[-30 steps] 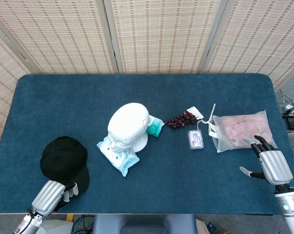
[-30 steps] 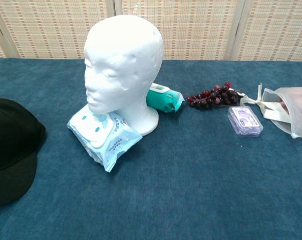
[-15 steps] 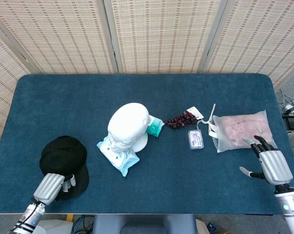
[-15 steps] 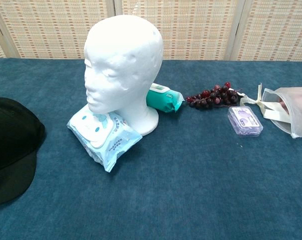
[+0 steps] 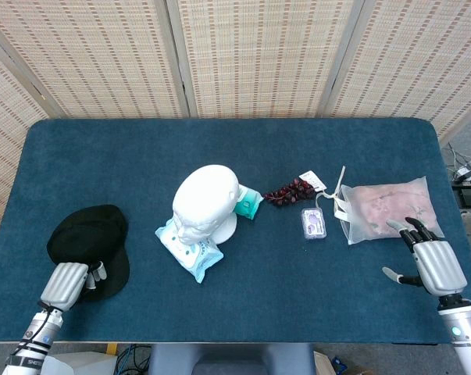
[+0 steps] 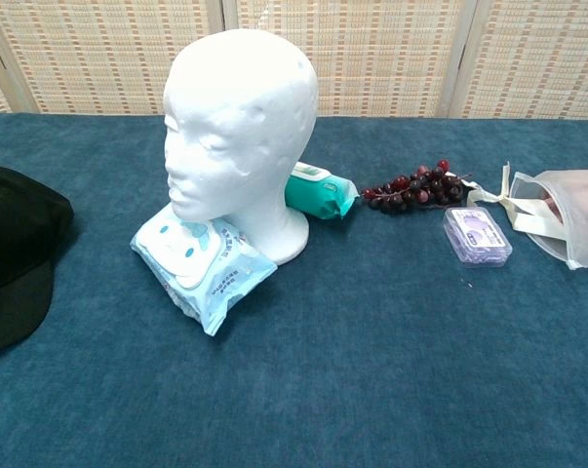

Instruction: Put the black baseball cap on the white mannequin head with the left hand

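The black baseball cap (image 5: 87, 238) lies on the blue table near the front left corner, brim toward the front edge; the chest view shows the cap (image 6: 11, 244) at its left border. My left hand (image 5: 66, 284) is at the brim, fingers curled over its edge, gripping it. The white mannequin head (image 5: 205, 201) stands upright mid-table to the right of the cap, facing front-left; it looms large as the mannequin head (image 6: 240, 127) in the chest view. My right hand (image 5: 424, 260) hovers at the front right with fingers spread, holding nothing.
A light-blue wipes pack (image 5: 190, 250) leans against the mannequin's base, a teal pack (image 5: 248, 203) behind it. Dark grapes (image 5: 290, 191), a small purple box (image 5: 313, 223) and a translucent pink bag (image 5: 387, 207) lie to the right. Woven screens stand behind the table.
The left hand has moved leftward and back from the front edge, and the cap has slid left with it, away from the mannequin head. The right hand has stayed put.
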{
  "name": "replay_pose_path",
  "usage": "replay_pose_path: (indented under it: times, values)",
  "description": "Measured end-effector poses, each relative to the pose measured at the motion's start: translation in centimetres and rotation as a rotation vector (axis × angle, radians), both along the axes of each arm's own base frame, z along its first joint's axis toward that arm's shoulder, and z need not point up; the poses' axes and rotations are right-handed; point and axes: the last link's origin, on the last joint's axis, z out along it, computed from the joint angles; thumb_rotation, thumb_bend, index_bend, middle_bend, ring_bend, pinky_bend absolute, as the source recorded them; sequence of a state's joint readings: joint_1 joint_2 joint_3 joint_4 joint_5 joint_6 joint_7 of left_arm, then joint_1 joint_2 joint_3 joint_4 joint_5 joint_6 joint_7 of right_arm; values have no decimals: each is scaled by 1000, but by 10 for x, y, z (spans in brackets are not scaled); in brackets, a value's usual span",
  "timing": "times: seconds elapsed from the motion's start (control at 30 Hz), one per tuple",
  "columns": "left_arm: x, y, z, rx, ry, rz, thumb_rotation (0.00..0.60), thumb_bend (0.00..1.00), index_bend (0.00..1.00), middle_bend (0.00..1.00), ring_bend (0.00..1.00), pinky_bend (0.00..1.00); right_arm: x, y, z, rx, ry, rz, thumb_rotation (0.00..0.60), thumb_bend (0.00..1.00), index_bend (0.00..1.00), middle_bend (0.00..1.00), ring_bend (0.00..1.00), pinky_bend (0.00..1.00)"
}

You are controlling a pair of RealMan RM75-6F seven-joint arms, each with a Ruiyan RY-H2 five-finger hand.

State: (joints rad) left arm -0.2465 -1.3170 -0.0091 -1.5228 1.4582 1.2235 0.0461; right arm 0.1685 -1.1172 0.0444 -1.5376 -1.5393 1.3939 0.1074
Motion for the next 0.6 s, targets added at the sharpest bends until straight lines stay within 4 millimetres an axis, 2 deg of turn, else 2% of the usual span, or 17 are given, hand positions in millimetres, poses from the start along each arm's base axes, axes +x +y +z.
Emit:
replay_pose_path:
  times: [0.13,0.5,0.6]
  values:
    - [-3,10,3,17,6,10,600,967,521,537,476,539,0,0,0,-1,-1,-1,600,0,165,249,125,310]
    - [-14,31,9,68,59,29,600,965,523,489,402,471,-1,-1,1,1,-4,-5,600,0,165,249,125,310]
    - [-14,36,13,100,58,25,600,926,521,477,387,440,-1,-1,1,0,-6,-5,600,0,165,249,125,310]
